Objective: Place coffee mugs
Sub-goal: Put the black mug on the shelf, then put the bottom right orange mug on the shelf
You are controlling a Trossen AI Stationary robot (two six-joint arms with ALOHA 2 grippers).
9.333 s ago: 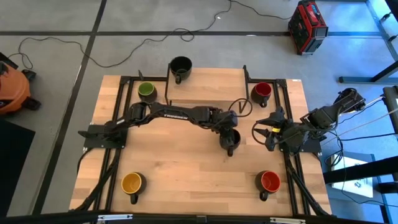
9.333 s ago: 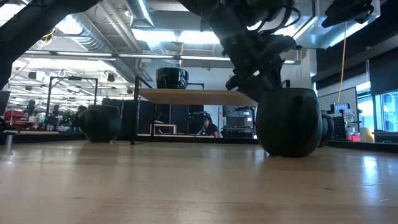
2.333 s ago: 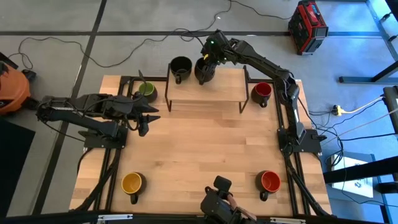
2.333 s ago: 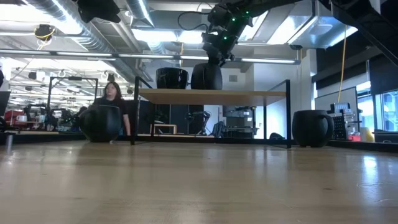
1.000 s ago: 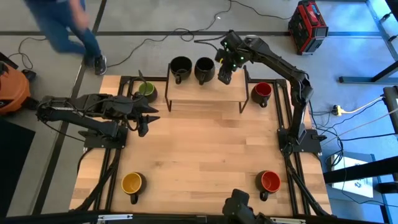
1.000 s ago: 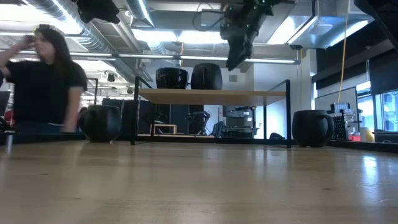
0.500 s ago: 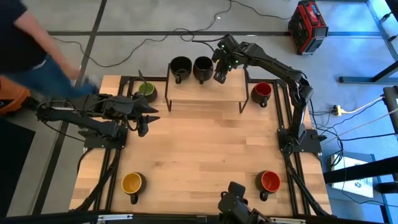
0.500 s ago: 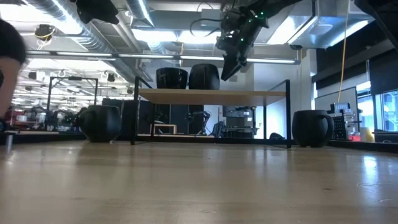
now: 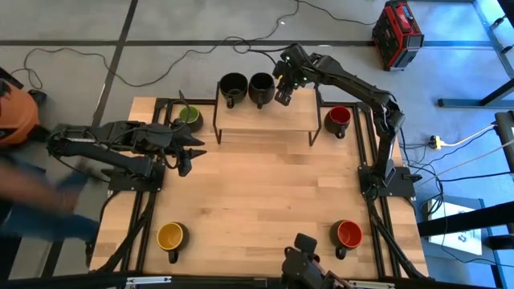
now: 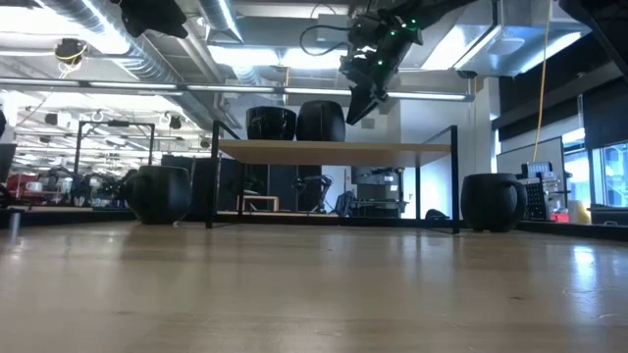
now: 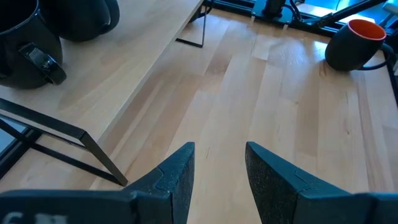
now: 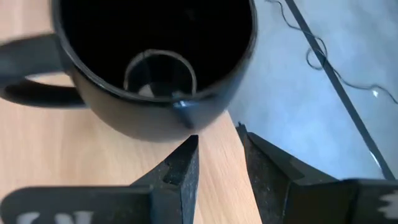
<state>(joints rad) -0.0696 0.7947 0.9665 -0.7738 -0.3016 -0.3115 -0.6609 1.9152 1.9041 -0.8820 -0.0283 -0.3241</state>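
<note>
Two mugs with black insides stand side by side on the raised wooden shelf [image 9: 265, 116] at the far edge: one [image 9: 234, 85] on the left, the other [image 9: 262, 85] [image 10: 321, 120] [image 12: 155, 62] right of it, handles toward the near edge. My right gripper [image 9: 281, 91] [image 10: 355, 110] [image 12: 216, 134] hangs just right of the second mug, slightly open, fingertips by its outer wall. On the table stand the green mug [image 9: 190, 118], dark red mug [image 9: 338, 117], yellow mug [image 9: 171, 236] and orange-red mug [image 9: 348, 234]. My left gripper [image 9: 193, 155] [image 11: 219, 149] waits open at the left side. My right gripper comes slanting down from the table's right, with its fingertips [image 12: 189, 149] right beside the lower outer wall [image 12: 186, 121] of the second black mug, on the side away from the handle [image 12: 31, 78]. Whether they touch the wall, I cannot tell. The mug stands upright on the shelf.
The shelf stands on thin black metal legs [image 10: 456, 176] above the table. Black frame rails [image 9: 152, 217] run along both table sides. A blurred person [image 9: 36, 201] is at the table's left side, beside an orange vacuum [image 9: 14, 112]. A dark object reaches in over the near edge.
My right gripper has moved from right of the shelf's middle toward the table's left and a little down, closing in on the second black mug. The person has walked from the far left corner along the table's left side toward the near edge.
</note>
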